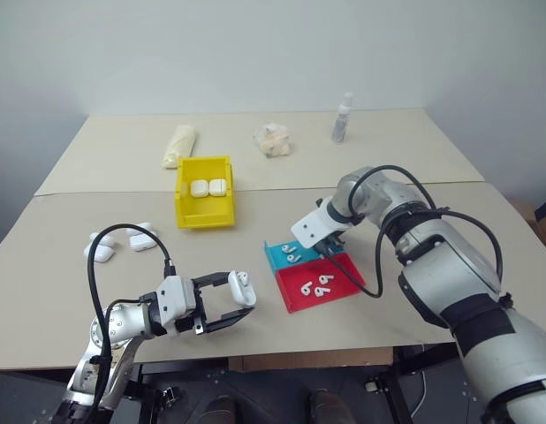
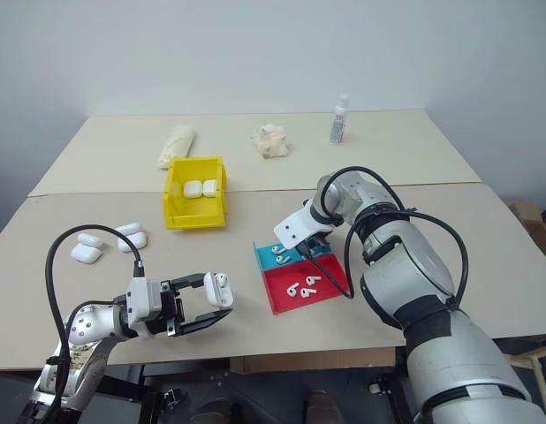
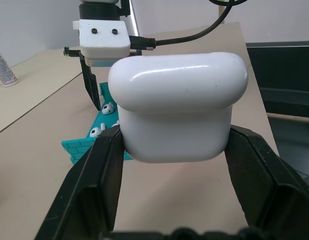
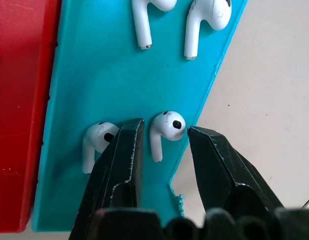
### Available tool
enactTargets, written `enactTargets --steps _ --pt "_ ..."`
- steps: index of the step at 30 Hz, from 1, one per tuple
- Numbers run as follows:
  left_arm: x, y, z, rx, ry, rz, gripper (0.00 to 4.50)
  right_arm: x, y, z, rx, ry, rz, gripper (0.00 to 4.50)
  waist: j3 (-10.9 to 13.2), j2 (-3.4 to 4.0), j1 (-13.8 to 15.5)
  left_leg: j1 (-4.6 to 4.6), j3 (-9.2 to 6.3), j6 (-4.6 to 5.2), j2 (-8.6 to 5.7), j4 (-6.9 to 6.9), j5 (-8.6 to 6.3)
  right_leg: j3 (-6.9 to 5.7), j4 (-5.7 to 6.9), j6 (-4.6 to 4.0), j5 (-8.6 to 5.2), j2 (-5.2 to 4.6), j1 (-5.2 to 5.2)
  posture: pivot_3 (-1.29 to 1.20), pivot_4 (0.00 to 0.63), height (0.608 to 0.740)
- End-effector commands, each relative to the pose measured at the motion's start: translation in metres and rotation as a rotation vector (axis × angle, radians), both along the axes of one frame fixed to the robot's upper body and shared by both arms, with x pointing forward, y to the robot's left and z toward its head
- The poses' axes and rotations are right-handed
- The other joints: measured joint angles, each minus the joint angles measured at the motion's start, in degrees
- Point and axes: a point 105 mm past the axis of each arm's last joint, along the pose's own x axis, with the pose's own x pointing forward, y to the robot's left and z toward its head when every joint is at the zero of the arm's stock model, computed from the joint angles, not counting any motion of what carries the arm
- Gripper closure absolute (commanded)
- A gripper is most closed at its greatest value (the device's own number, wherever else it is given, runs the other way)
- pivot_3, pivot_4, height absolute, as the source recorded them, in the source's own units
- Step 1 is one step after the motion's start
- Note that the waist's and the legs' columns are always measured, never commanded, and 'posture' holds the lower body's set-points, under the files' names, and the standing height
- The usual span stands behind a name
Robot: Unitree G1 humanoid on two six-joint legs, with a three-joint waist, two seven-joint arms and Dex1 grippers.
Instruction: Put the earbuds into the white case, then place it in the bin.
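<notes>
Right pincer astride earbud (teal tray)

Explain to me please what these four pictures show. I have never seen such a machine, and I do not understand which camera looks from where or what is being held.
This is a humanoid robot with two arms, each ending in a gripper of two black fingers. Two pictures come from cameras in its head, looking down over a beige table. The other two come from a camera on each wrist, looking along the fingers.

On the table stand a yellow bin with two white cases inside, a teal tray and a red tray with small white earbuds, and more cases at the left.

The left gripper is shut on a white case. The right gripper hangs open over the teal tray, its fingers on either side of one earbud, not yet closed.
</notes>
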Motion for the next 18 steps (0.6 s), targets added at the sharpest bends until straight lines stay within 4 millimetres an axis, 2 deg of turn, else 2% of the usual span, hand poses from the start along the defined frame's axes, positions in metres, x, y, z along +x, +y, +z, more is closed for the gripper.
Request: enactTargets --steps 1,8,9,18 --pt "-0.0034 -0.0015 0.0069 0.002 -0.039 -0.009 1.74 0.0021 -0.0015 -0.0026 0.005 -0.019 -0.006 2.65 0.0 0.0 0.0 0.01 0.0 0.0 0.0 0.0 0.0 0.0 0.0 0.0 0.0 0.0 0.0 0.0 0.15 0.74" --pt "-0.0032 -0.0005 0.0072 0.001 -0.042 -0.007 1.74 -0.0008 -0.0022 -0.0047 -0.005 -0.003 0.014 2.65 0.0 0.0 0.0 0.04 0.01 0.0 0.0 -0.02 0.0 0.01 0.0 -0.01 0.0 0.0 0.02 0.0 0.15 0.74" --pt "-0.0031 -0.0006 0.0073 0.001 -0.042 -0.007 1.74 -0.0009 -0.0023 -0.0048 -0.005 -0.003 0.016 3.01 0.0 0.0 0.0 0.04 0.01 0.0 0.0 -0.02 0.0 0.01 0.0 -0.01 0.0 0.0 0.02 0.0 0.15 0.74" --pt "-0.002 -0.0022 0.0072 -0.001 -0.04 -0.007 1.74 -0.0016 -0.0037 -0.0078 -0.015 -0.004 0.026 3.01 0.0 0.0 0.0 0.05 0.01 0.0 0.0 -0.03 0.0 0.01 0.0 -0.01 0.0 0.0 0.02 0.0 0.15 0.74"
